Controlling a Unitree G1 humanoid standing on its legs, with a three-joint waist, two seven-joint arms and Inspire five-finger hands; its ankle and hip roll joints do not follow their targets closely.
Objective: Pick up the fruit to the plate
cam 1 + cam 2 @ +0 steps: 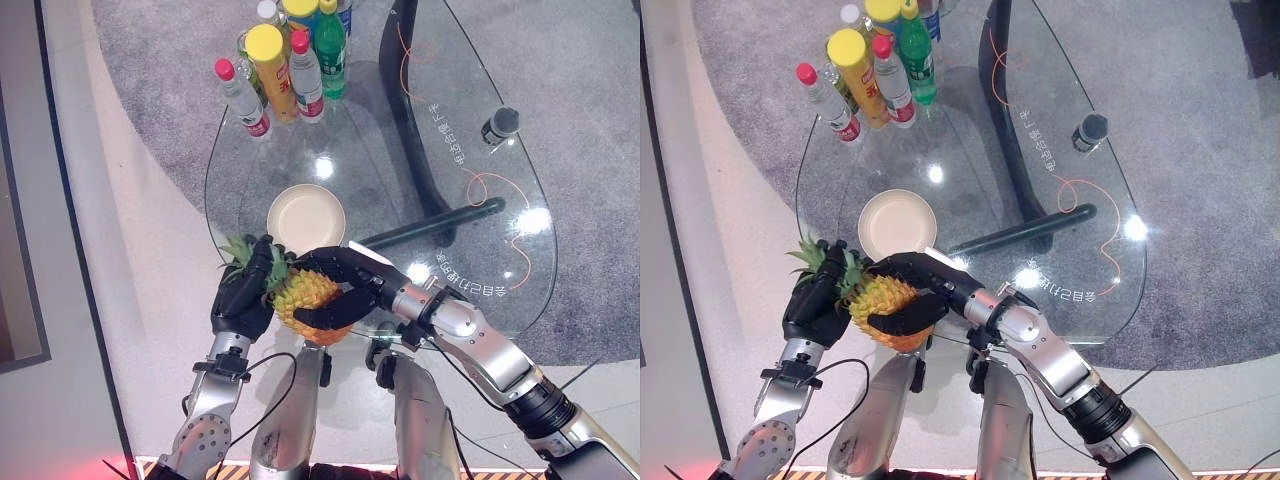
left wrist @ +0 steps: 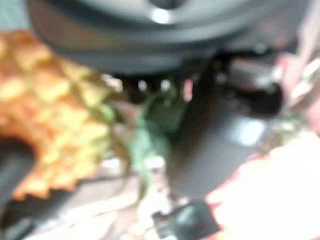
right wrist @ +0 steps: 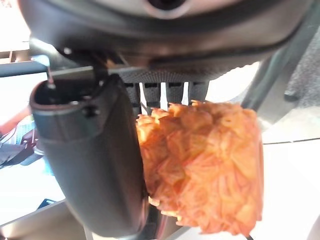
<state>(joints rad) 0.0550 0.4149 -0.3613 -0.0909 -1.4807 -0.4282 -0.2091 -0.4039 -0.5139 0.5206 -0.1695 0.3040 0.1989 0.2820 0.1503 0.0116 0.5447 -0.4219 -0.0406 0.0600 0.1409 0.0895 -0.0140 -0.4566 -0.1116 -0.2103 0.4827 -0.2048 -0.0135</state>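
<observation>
We see a pineapple [image 1: 308,298] held at the lower middle of the left eye view, just past the near edge of a glass table [image 1: 520,260]. The right hand [image 1: 345,283] reaches in from the lower right and wraps its fingers and thumb around the yellow body of the fruit. In the right wrist view the pineapple [image 3: 205,170] sits against the dark thumb [image 3: 85,160], pressed close with the fingers behind it.

The left hand [image 1: 243,295] comes up from the lower left and sits at the leafy green crown of the pineapple. Its fingers curl around those leaves, so we read it as gripping the crown. In the left wrist view the pineapple's scaly skin [image 2: 50,115] fills the left side, with green leaves next to it.

A cream plate [image 1: 306,219] lies on the glass just above the pineapple in the frame, near it but apart. At the upper middle of the frame a cluster of bottles [image 1: 285,60] stands on the far part of the table. A small dark round object [image 1: 502,124] rests toward the upper right, with a thin orange cord [image 1: 495,215] trailing across the glass below it.
</observation>
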